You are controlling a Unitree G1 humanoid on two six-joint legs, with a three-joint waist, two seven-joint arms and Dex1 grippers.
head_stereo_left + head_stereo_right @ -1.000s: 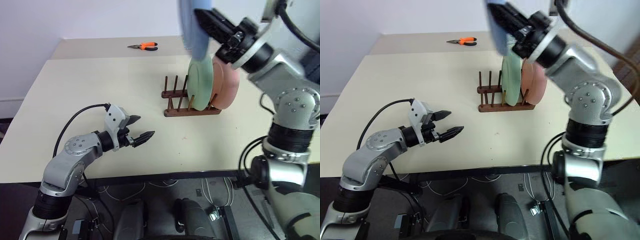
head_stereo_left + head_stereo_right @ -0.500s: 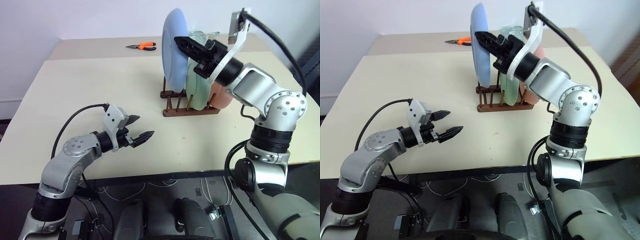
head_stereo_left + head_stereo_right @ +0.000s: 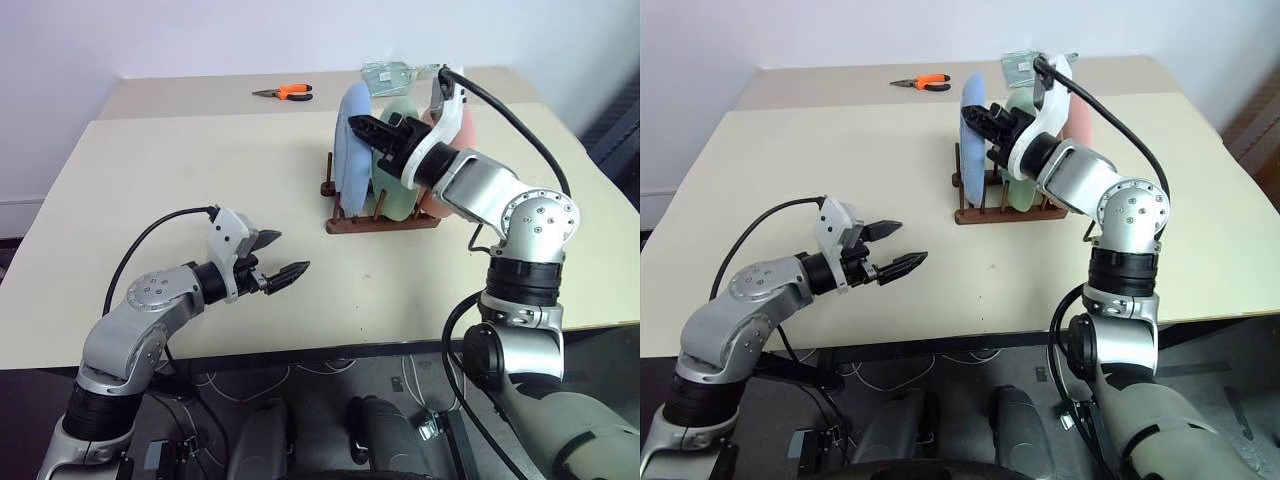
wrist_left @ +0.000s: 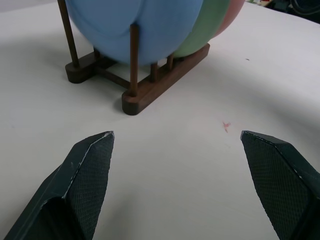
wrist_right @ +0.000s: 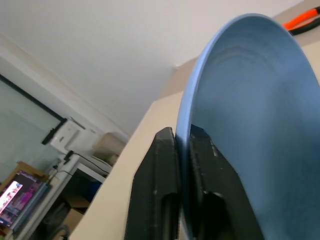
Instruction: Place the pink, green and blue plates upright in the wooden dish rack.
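Seating the blue plate [image 3: 352, 140] in the wooden dish rack [image 3: 382, 219] is the step in hand, and it looks nearly done: the plate stands upright between the pegs at the rack's open end, with the green plate [image 3: 402, 190] just to the right of it and the pink plate [image 3: 452, 150] to the right of that. The right gripper [image 3: 368, 130] has its fingers [image 5: 159, 165] on either side of the blue plate's upper rim; the right wrist view shows them straddling the rim closely, but whether they are pinching it or just letting go I cannot tell. To finish well, the fingers should part only once the plate's lower edge rests firmly between the rails, then draw straight up and away from the rim so the plate is not tipped against the green one. The left gripper [image 3: 283, 256] hovers near the counter's front edge with fingers spread wide, holding nothing. Orange pliers [image 3: 288, 92] lie at the far edge
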